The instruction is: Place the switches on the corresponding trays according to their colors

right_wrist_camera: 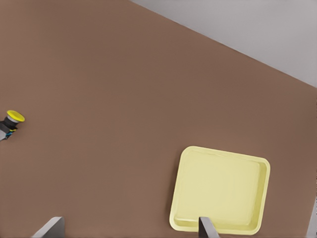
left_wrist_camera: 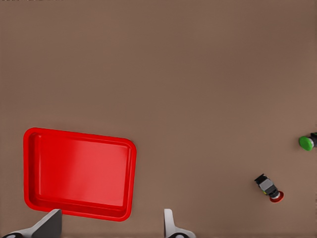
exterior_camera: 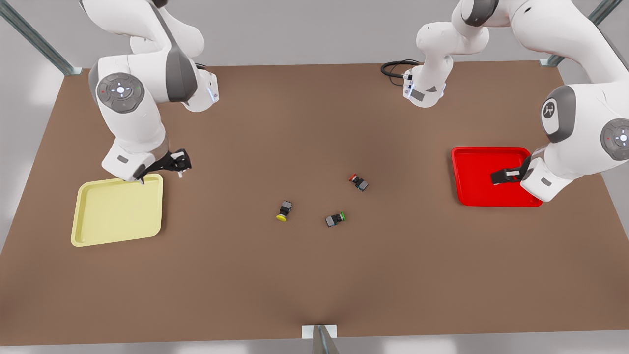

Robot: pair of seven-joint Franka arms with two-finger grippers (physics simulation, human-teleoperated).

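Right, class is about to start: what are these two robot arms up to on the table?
Nothing is sorted yet. The yellow switch, red switch and green switch lie mid-table. The left gripper hangs open over the red tray; the right gripper, also open, hovers beside the yellow tray. Neither holds anything.

Three switches (exterior_camera: 334,219) between empty trays (exterior_camera: 118,211)

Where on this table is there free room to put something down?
Both trays lie bare: the yellow tray under the right gripper, the red tray under the left gripper. Wide bare table lies along the near edge. The middle is crowded: the yellow switch, green switch and red switch cluster there.
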